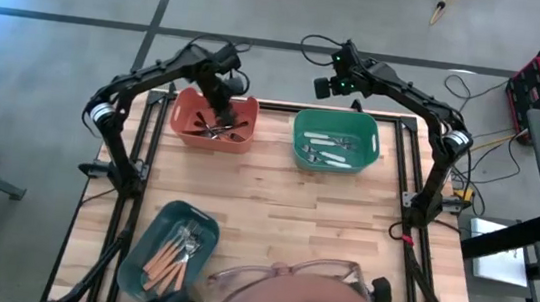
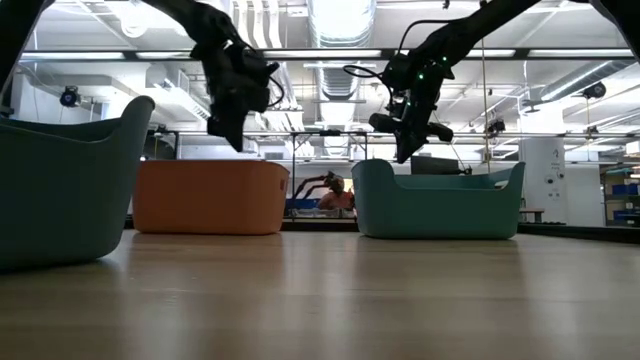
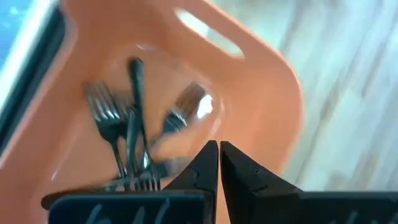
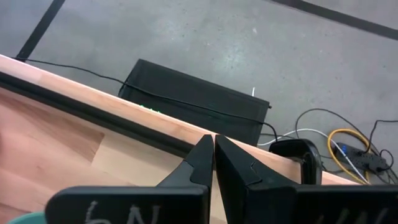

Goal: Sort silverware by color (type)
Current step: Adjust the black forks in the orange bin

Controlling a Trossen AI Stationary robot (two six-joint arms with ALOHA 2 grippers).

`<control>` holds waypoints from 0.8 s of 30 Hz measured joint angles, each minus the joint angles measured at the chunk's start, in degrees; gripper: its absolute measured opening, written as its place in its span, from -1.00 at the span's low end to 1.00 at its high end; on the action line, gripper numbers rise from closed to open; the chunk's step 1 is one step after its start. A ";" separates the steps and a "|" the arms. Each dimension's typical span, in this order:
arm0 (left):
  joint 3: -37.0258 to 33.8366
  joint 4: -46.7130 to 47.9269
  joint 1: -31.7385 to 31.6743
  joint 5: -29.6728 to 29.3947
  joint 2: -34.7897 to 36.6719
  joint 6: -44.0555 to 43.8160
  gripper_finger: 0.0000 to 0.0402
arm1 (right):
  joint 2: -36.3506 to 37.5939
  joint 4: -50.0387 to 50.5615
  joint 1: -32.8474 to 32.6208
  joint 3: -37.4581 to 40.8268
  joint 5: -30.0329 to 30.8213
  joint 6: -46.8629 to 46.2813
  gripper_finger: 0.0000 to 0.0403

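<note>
The orange bin (image 1: 215, 120) at the far left holds several dark forks (image 3: 124, 124) lying on its floor. White-handled utensils (image 1: 330, 149) lie in the green bin (image 1: 336, 143) at the far right. Orange-handled utensils (image 1: 170, 256) lie in the teal bin (image 1: 166, 231) at the near left. My left gripper (image 3: 219, 149) hangs shut and empty above the orange bin, clear of the forks. My right gripper (image 4: 213, 146) is shut and empty, raised over the table's far edge behind the green bin.
Bare wooden tabletop (image 1: 303, 215) lies between the three bins. A person's head with glasses (image 1: 296, 289) leans in over the near edge. Past the far edge, a black box (image 4: 193, 99) and cables (image 4: 348, 149) lie on the floor.
</note>
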State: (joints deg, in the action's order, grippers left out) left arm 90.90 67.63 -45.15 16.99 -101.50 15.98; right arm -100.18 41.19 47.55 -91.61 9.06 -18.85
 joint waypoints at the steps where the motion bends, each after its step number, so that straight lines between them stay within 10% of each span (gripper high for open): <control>1: -0.02 1.51 0.08 0.08 0.28 2.07 -1.00 | 0.00 0.02 0.00 0.00 -0.01 0.30 -0.96; 6: -3.33 0.87 -0.81 -1.41 0.36 1.15 -1.00 | 0.00 -0.03 0.00 0.00 0.00 2.26 -0.96; 16: -4.71 -2.60 -0.88 -1.37 -3.08 -33.85 -1.00 | 0.00 0.02 0.00 -0.02 0.02 1.62 -0.96; 24: -4.73 -2.83 -0.78 -4.32 -4.38 -29.42 -1.00 | 0.00 -0.02 0.00 -0.02 0.04 2.17 -0.96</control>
State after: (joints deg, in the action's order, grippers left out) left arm 86.17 64.79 -45.92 12.68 -105.88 -13.44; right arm -100.18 41.17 47.55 -91.64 9.10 -16.68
